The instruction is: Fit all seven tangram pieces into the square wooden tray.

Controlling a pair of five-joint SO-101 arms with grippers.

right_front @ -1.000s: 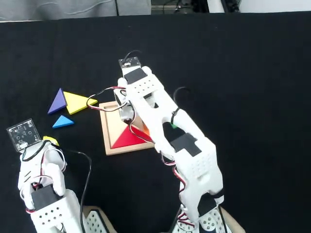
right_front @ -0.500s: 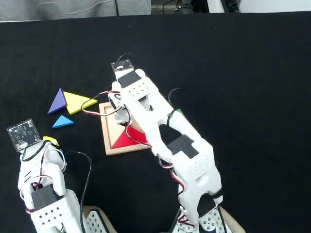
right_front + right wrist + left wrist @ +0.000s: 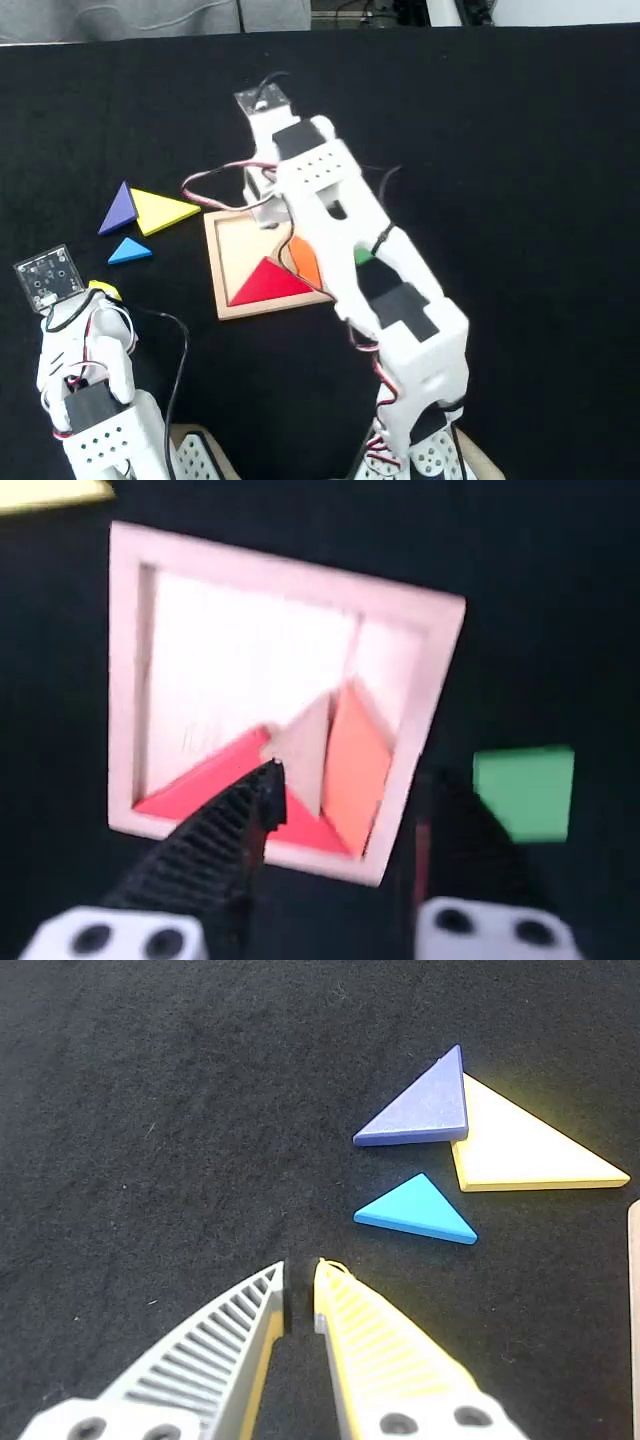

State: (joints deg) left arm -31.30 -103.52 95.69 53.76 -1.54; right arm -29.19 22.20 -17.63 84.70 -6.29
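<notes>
- My right hand (image 3: 345, 800) hangs over the tray (image 3: 290, 575). Its two fingers are spread well apart, with nothing between them.
- Under that hand, the red triangle (image 3: 190, 785) lies flat inside the tray, along the wall nearest the dark fingertip.
- The orange piece (image 3: 355, 750) also lies inside the tray, just beside the red triangle and closer to the hand's other finger.
- Much of the tray's floor beyond the fingertips shows as bare wood.
- The green square (image 3: 525, 790) rests on the black tabletop (image 3: 520, 150) outside the tray. It is near the rim, past the hand's other finger.
- In the high view, my right arm (image 3: 400, 330) stretches over one side of the tray and hides part of it.
- My left hand (image 3: 301, 1270) is over bare tabletop, well apart from the tray. Its fingers are almost together, with a thin gap at the tips, and they hold nothing.
- The blue triangle (image 3: 415, 1210) lies flat just ahead of those fingertips and is the nearest piece to them.
- Beyond it lie the purple triangle (image 3: 420, 1110) and the yellow triangle (image 3: 520, 1150), touching along one edge.
- These three pieces lie on the tabletop between my left hand and the tray, all outside it.
</notes>
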